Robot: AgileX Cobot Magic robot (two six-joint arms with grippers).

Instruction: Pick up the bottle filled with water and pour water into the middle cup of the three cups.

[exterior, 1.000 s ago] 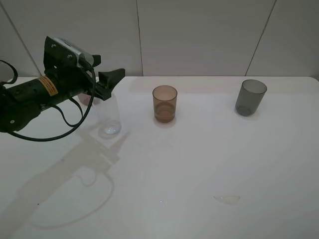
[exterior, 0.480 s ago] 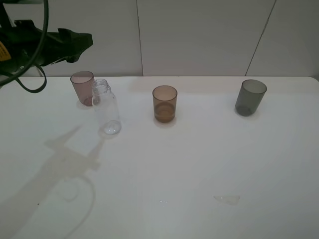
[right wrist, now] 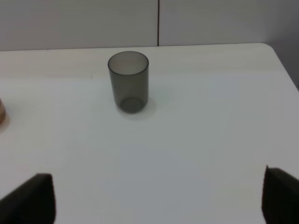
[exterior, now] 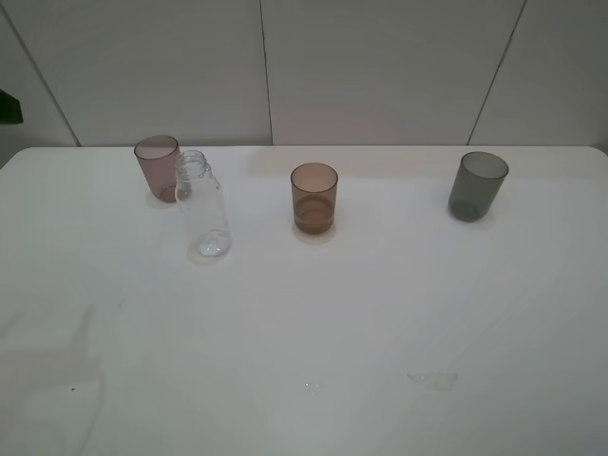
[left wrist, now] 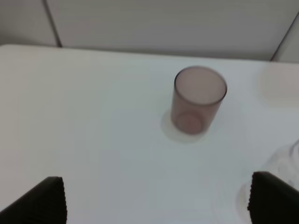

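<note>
The clear bottle [exterior: 202, 204] stands upright and uncapped on the white table, just right of and in front of the pinkish-mauve cup [exterior: 157, 166]. The amber-brown middle cup [exterior: 313, 198] stands at the table's centre and the smoky grey cup [exterior: 477, 185] to the right. My left gripper [left wrist: 156, 203] is open and empty, back from the mauve cup [left wrist: 198, 99], with a blurred edge of the bottle [left wrist: 285, 163] beside one finger. My right gripper [right wrist: 156, 200] is open and empty, well short of the grey cup [right wrist: 128, 80].
A small clear wet patch [exterior: 432, 379] lies on the table near the front right. A dark sliver of the left arm [exterior: 8, 106] shows at the left edge. A grey panelled wall [exterior: 380, 66] runs behind the table.
My left arm has let go of the bottle and drawn up and back to the left, almost out of the exterior view. The bottle and the cups have not moved.
</note>
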